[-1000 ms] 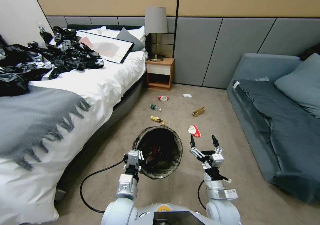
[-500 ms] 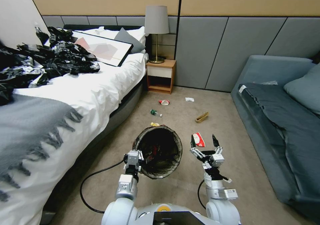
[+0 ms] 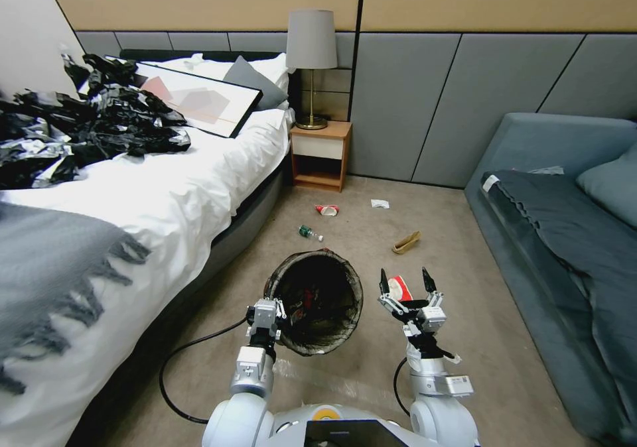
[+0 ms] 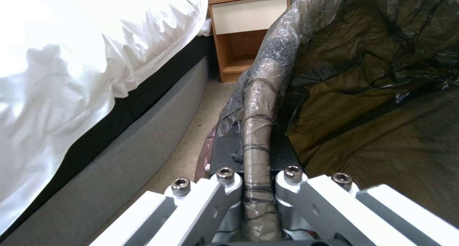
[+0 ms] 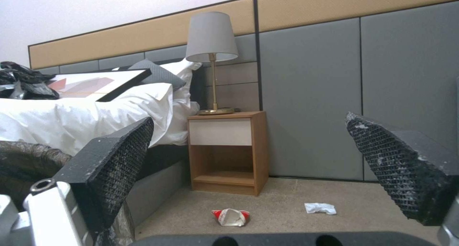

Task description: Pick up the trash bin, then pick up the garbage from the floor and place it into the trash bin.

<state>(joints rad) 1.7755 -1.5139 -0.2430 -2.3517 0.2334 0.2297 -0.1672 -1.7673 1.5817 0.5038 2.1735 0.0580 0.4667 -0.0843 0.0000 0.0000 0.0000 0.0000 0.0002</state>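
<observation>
From the head view, the left gripper (image 3: 273, 309) is clamped on the near-left rim of the trash bin (image 3: 314, 301), held up off the carpet (image 3: 504, 341). The right gripper (image 3: 405, 286) hangs wide apart and empty just over a red-and-white wrapper (image 3: 400, 288); a small bottle (image 3: 310, 233), a brown paper piece (image 3: 406, 242), a second red-and-white wrapper (image 3: 326, 209) and a tissue (image 3: 379, 203) lie nearer the nightstand (image 3: 318, 156). The left wrist view shows both fingers pinching the liner-wrapped rim. The right wrist view shows the two pads (image 5: 114, 156) spread with nothing between. Risk, as I judge it: the one-sided rim pinch may slip on the slick liner, tilting the bin and spilling it.
</observation>
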